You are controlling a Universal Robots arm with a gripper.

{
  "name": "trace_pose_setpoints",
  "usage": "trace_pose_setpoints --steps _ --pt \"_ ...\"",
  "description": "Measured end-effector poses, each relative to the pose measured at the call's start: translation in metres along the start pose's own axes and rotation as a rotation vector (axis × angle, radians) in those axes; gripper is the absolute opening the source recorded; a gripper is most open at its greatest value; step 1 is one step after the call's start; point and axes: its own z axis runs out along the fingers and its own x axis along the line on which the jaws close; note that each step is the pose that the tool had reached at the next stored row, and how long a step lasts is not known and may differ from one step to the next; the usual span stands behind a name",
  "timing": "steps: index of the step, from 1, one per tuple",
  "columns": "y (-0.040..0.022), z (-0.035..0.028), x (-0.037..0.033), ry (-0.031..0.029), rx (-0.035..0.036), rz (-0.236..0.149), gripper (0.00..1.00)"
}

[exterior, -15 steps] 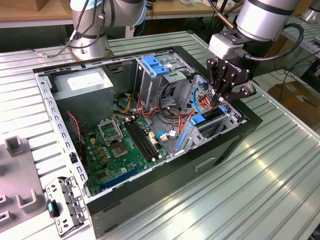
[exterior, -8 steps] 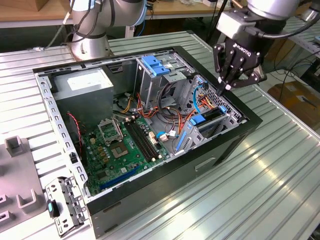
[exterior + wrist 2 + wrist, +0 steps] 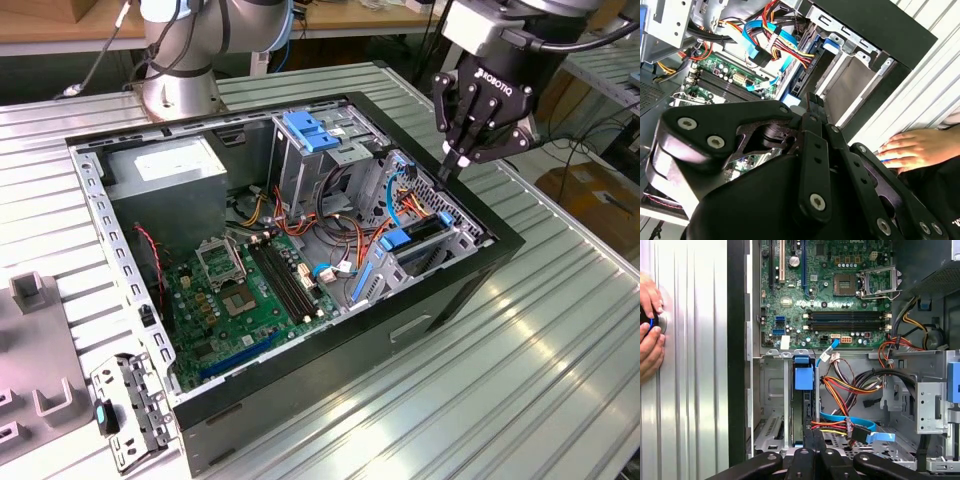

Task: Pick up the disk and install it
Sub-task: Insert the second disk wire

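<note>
A robot arm's black gripper point(image 3: 452, 165) hangs over the front corner of an open computer case point(image 3: 470, 290) that lies on its side on a ribbed metal table point(image 3: 560, 330), its fingertips pressed together just above the case's lower drive bay. In both wrist views the fingers point(image 3: 810, 440) meet in a single narrow line with nothing pinched between them. The disk point(image 3: 803, 405) stands on edge in that bay, directly beneath the gripper, its blue plastic rail point(image 3: 803, 377) at the end nearest the green motherboard point(image 3: 825, 295). In the exterior view the same blue tab point(image 3: 397, 239) shows in the bay, between the motherboard and the case's front wall. Blue ribbon cables point(image 3: 765, 45) and red, yellow and orange wires point(image 3: 350, 225) run close beside the bay. Deeper in the case, a blue-handled metal drive cage point(image 3: 320, 135) stands next to a grey power supply box point(image 3: 175, 165). Outside the case, a person's hand point(image 3: 912, 150) rests on the table beside its front wall.
</note>
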Motion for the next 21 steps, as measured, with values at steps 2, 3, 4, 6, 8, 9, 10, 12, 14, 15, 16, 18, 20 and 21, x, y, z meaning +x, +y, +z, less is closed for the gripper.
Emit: trace_pose_setpoints --steps 2,3,4,6,8,9,10,12,14,15,16,18,20,21 --pt "0.0 -0.0001 0.0 0.0 0.0 0.0 0.11" --pt "0.0 -0.0001 0.0 0.0015 -0.0001 0.0 0.11" --pt "0.0 -0.0003 -0.0001 0.0057 -0.0001 0.0 0.11" --pt "-0.0001 -0.0001 -0.0015 0.0186 0.0001 0.0 0.11" --pt "0.0001 -0.0002 -0.006 0.0391 0.0003 0.0 0.11" --pt "0.0001 -0.0005 -0.0116 0.0553 0.0004 0.0 0.11" --pt "0.0001 -0.0005 -0.0136 0.0602 0.0005 0.0 0.11" --pt "-0.0001 -0.0005 -0.0196 0.0768 0.0007 -0.001 0.11" --pt "-0.0001 0.0002 -0.0264 0.0922 0.0007 -0.001 0.11" --pt "-0.0002 0.0011 -0.0306 0.0935 0.0008 -0.001 0.11" --pt "-0.0002 0.0017 -0.0328 0.0948 0.0008 -0.001 0.11" --pt "-0.0001 0.0041 -0.0399 0.104 0.0008 -0.001 0.11" --pt "0.0 0.0059 -0.0463 0.1238 0.001 -0.001 0.11" --pt "0.0 0.0066 -0.0482 0.13 0.001 -0.001 0.11"
